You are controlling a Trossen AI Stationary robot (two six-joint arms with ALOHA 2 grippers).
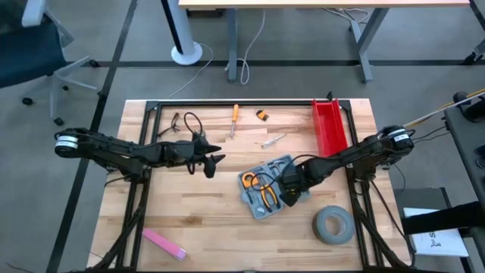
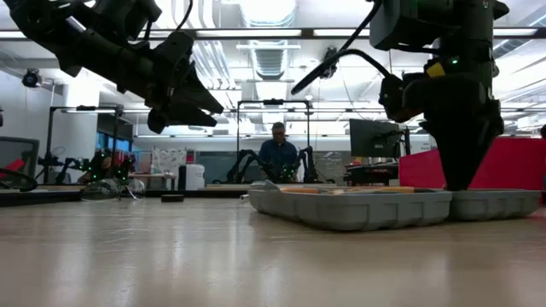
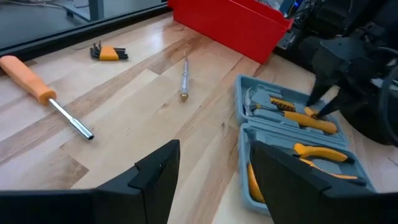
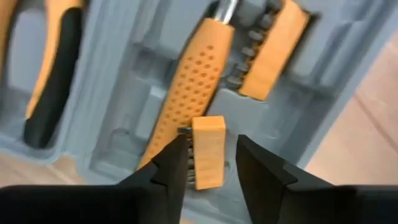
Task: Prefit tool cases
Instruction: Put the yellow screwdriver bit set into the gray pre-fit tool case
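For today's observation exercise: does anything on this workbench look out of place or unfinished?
Yes. The orange screwdriver, hex key set and a small clear-handled screwdriver lie on the table, outside the open tool case.

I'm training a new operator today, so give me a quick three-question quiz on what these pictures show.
1. True or false: the open blue-grey plastic tool case already holds orange-handled tools.
2. Which gripper is down at the case? A) left gripper B) right gripper C) neither
3. What small item sits between that gripper's jaws in its wrist view?

Key:
1. True; orange-handled pliers lie in its recesses.
2. B; the right gripper is over the case, while the left gripper hovers apart, jaws open, above bare table.
3. A small orange rectangular block, over the case's moulded recesses; whether it is gripped cannot be told.
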